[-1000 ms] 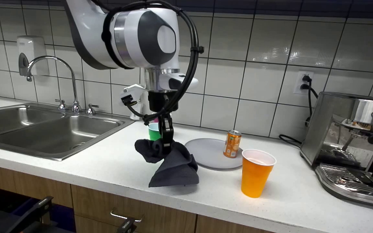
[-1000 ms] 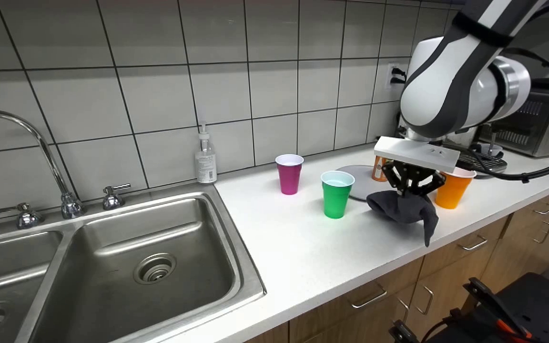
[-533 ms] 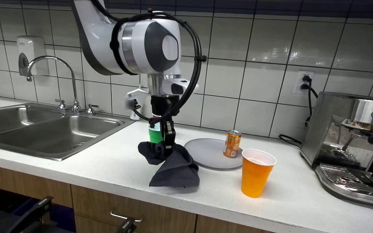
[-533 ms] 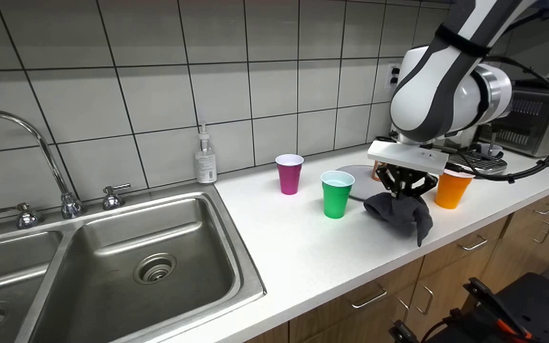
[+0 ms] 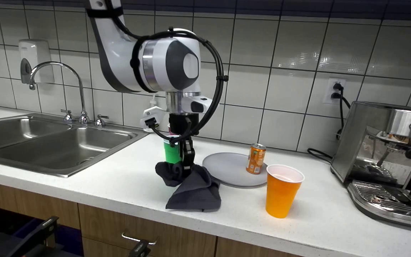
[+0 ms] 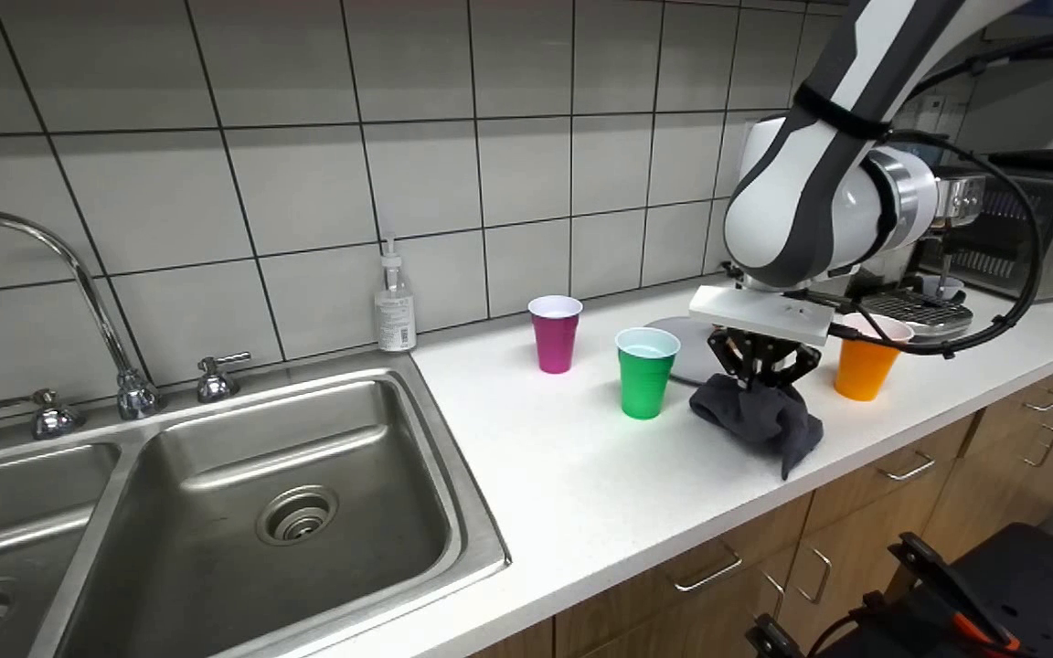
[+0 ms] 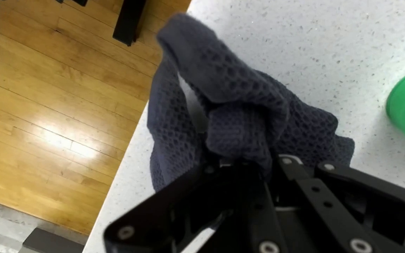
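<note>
Cloth (image 5: 195, 194), dark grey, bunched, held fast by the gripper (image 5: 187, 167) near the front edge of the counter (image 5: 120, 176); green cup (image 6: 645, 376), upright, nearby; grey plate (image 5: 224, 167) carrying orange can (image 5: 255, 159); orange cup (image 5: 282, 196) between cloth and coffee machine (image 5: 376, 153)

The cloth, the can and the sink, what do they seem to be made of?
The cloth: matte knitted or woven fabric; its dimpled texture shows in the wrist view. The can: probably aluminium, printed orange, with a silvery, shiny top. The sink: likely stainless steel, satin finish; grey, with soft highlights.
</note>
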Motion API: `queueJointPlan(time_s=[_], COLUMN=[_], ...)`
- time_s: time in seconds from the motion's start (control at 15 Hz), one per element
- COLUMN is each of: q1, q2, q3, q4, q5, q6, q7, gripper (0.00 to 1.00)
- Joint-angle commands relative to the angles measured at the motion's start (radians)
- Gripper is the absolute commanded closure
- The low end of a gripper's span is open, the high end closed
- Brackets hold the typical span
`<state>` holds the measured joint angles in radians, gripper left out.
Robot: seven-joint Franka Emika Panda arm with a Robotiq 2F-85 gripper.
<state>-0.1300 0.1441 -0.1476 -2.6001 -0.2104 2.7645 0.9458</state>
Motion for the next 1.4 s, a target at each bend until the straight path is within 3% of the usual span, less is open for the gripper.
queueJointPlan(time_s=[0.0,0.67,0.73,0.87,1.33], q1=[0.034,0.09,0.093,0.1,0.118], q2=[0.056,0.155,0.159,0.168,0.146], q3=[-0.035,-0.069,-0.073,-0.081,-0.113], q4=[0.046,0.113,0.114,0.121,0.125], q5=[0.026,0.094,0.1,0.11,0.115], q6=[0.007,0.019,0.021,0.023,0.018], q7=[-0.006,-0.013,-0.015,-0.015,-0.011], gripper=[0.98,0.98,0.67,0.59,0.05])
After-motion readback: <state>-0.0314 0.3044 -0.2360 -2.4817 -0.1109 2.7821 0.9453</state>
